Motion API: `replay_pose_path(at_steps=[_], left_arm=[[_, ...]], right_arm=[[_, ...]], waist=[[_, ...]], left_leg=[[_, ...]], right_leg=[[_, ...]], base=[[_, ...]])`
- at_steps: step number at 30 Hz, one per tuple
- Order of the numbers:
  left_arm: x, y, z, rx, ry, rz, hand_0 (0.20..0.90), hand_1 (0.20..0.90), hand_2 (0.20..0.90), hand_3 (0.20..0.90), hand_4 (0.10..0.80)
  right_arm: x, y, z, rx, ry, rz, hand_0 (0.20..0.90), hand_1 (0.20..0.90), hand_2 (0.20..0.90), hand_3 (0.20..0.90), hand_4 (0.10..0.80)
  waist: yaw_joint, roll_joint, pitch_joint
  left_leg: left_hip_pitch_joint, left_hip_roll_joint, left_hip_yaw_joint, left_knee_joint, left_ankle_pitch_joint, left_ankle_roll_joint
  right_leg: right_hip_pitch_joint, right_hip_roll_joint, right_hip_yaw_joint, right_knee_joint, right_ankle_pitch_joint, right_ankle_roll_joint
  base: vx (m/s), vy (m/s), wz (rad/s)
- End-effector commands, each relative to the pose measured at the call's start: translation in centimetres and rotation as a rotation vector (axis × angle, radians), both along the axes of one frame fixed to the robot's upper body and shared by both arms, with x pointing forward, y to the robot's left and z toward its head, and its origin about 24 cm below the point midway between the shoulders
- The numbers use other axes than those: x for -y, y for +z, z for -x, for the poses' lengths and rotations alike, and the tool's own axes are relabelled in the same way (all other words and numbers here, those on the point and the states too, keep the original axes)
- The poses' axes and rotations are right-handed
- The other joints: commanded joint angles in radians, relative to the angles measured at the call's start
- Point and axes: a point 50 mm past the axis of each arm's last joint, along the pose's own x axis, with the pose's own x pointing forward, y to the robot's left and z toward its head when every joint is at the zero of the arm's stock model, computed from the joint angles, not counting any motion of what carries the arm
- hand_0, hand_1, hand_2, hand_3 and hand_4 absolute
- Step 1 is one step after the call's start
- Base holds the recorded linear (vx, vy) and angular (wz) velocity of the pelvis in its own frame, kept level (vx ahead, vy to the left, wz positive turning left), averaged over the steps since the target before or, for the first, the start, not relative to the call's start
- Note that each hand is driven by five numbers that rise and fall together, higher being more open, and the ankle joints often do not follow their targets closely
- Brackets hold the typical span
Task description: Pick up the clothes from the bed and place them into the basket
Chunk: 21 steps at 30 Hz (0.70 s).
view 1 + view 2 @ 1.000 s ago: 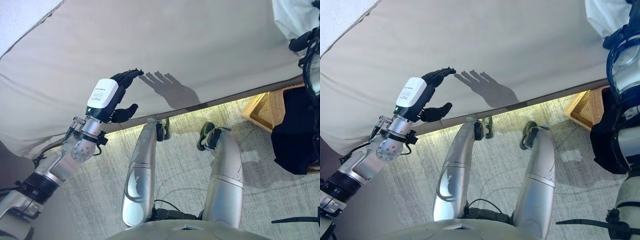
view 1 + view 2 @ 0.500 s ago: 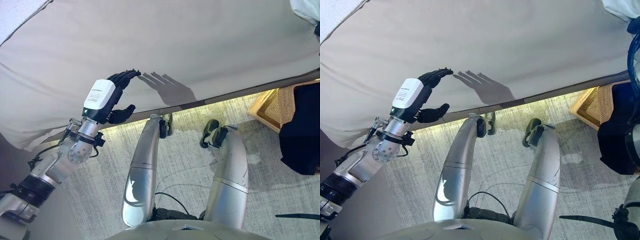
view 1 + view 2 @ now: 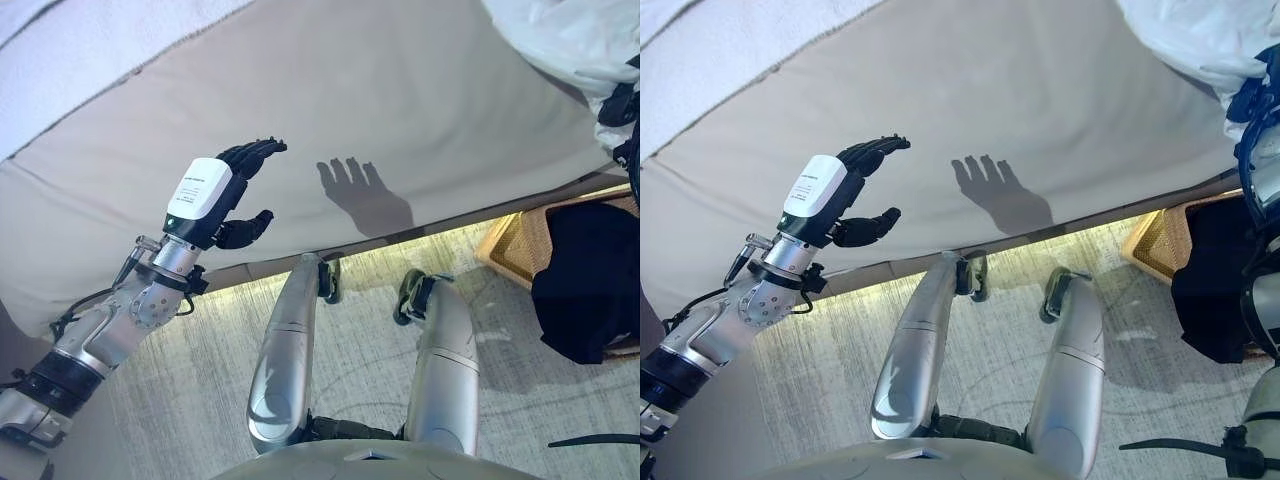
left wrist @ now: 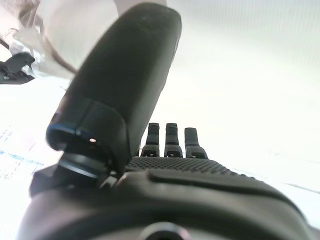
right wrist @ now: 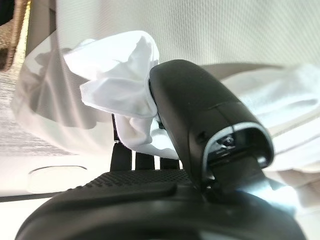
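**White garment gripped, now in view at bed corner**

Nearest: left hand (image 3: 222, 195) raised over the bed (image 3: 400, 100), fingers straight and spread, empty, as a second ago. Right of it: basket (image 3: 512, 240) on the floor, already containing a dark garment (image 3: 585, 275). Farthest: right hand (image 5: 200, 145) curled on the white garment (image 5: 120, 100), which shows more fully than before. Transfer to basket judged next.

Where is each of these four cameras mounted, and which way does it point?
Left eye view: on the head, looking down at the bed, left hand and basket.
Right eye view: beside it, same scene, slightly shifted.
Left wrist view: along the empty, open left hand toward the bed.
Right wrist view: along the right hand, pinching the white garment.
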Motion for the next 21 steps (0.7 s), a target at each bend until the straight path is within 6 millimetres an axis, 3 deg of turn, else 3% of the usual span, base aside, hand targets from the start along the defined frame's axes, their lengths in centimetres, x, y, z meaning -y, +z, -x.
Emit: replay_pose_path(at_steps=[1,10,18,21], left_arm=[[-0.2,3.8,0.2,0.14,-0.034,0.068,0.9,0.9,0.9,0.9,0.8],[0.0,3.3,-0.6,0.098,-0.016,0.045,0.9,0.9,0.9,0.9,0.8],[-0.5,2.3,-0.8,0.041,0.002,0.046,0.9,0.9,0.9,0.9,0.8],[-0.6,2.0,-1.0,0.031,0.003,0.031,0.9,0.9,0.9,0.9,0.8]], right_arm=[[1.3,4.3,1.7,0.16,-0.013,0.025,0.3,0.3,0.3,0.2,0.1],[2.5,3.3,2.7,0.183,0.008,-0.061,0.3,0.3,0.3,0.2,0.1],[5.3,2.2,6.1,0.177,-0.035,-0.117,0.3,0.3,0.3,0.2,0.1],[5.9,1.6,6.9,0.149,-0.05,-0.12,0.3,0.3,0.3,0.2,0.1]], waist=[[-0.013,-0.051,-0.02],[-0.02,-0.108,-0.101],[-0.065,-0.18,-0.25],[-0.081,-0.192,-0.289]], left_leg=[[0.198,-0.002,0.024,-0.12,-0.011,0.008],[0.405,0.013,0.027,-0.315,0.02,0.003],[0.656,0.003,0.056,-0.659,0.108,-0.028],[0.702,-0.001,0.061,-0.744,0.143,-0.035]], right_leg=[[0.169,-0.025,-0.09,-0.119,0.085,0.016],[0.384,-0.014,-0.113,-0.307,0.127,0.03],[0.628,0.074,-0.084,-0.68,0.221,0.086],[0.669,0.09,-0.074,-0.766,0.256,0.099]], base=[[0.068,0.078,-0.04],[0.074,0.083,-0.06],[0.117,0.039,-0.06],[0.078,0.0,-0.1]])
